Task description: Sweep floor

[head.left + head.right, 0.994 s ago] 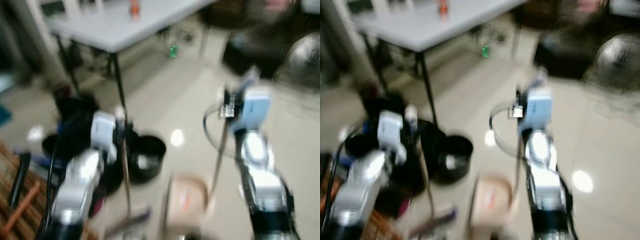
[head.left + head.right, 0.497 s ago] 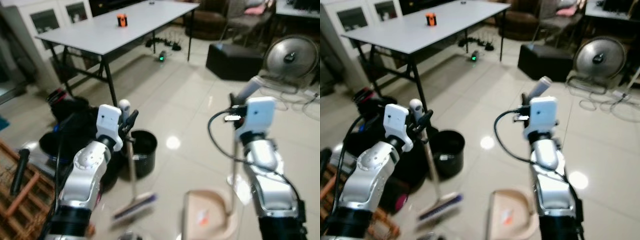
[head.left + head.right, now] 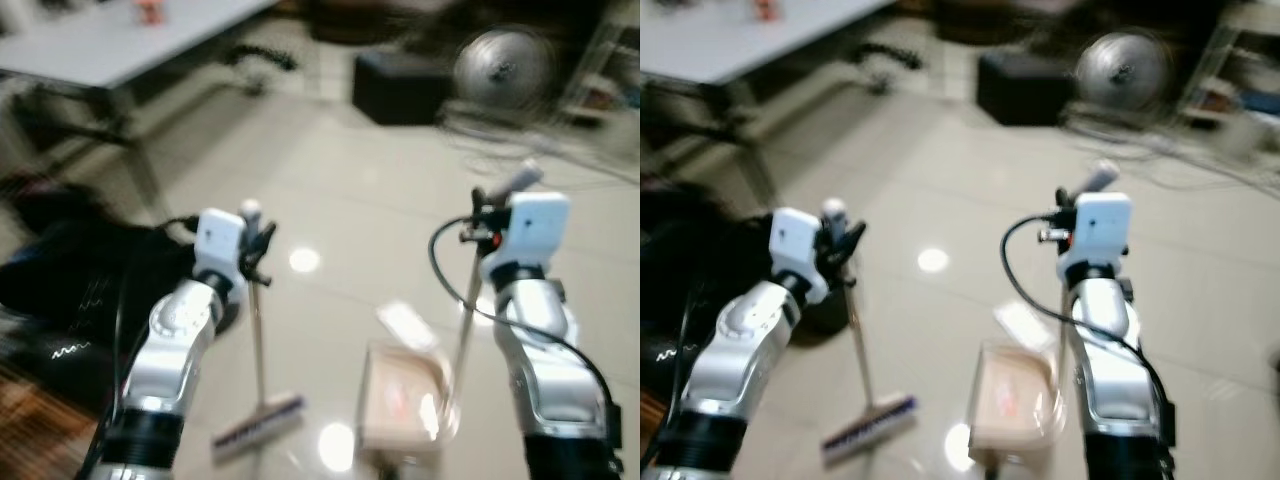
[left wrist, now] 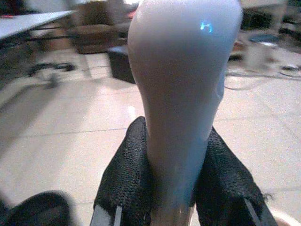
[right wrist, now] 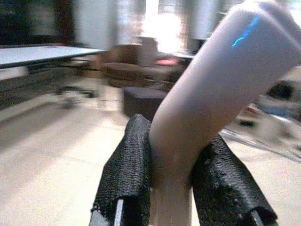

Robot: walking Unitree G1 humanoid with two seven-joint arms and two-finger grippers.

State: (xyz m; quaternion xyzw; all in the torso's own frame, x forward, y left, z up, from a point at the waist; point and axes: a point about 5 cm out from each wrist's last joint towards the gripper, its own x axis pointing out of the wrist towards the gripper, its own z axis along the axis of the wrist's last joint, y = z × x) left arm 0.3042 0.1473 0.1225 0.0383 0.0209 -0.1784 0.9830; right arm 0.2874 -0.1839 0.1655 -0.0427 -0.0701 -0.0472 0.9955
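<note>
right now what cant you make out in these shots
- What lies in the dustpan: eye views too blurred.
- Small orange thing on the grey table: blurred, cut by the top edge.
- Broom shaft below the left pincer: hidden by its fingers in the left wrist view.
- Dark heap at left: smeared.

no readable text anywhere I look, no labels, brands, numbers or signs on what I hold or on what lies before me, the views from my head too blurred for any lettering to be made out
</note>
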